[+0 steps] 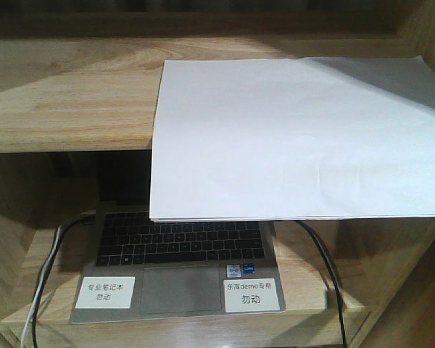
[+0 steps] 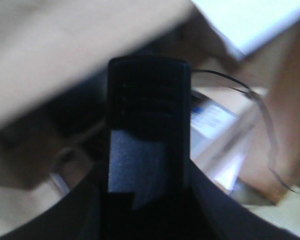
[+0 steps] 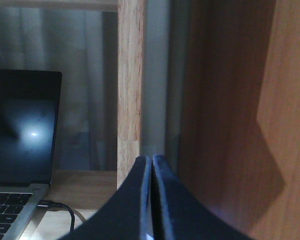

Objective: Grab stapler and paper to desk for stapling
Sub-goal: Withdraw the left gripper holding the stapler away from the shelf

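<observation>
- Right wrist view: right gripper [image 3: 151,165], its two fingers pressed flat together with nothing between them, in front of a wooden upright [image 3: 130,90].
- Left wrist view: left gripper [image 2: 149,110], a blurred black block; how far it is open cannot be told.
- Front view: paper [image 1: 297,138] lying flat on the shelf top [image 1: 65,87] at 2 o'clock, its near edge overhanging the laptop [image 1: 181,254] at 7 o'clock.

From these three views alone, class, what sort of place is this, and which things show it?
Probably an office or study corner: a wooden shelf unit holds an open laptop on its lower level, with cables beside it, and a stack of white paper overhangs the upper level.
</observation>
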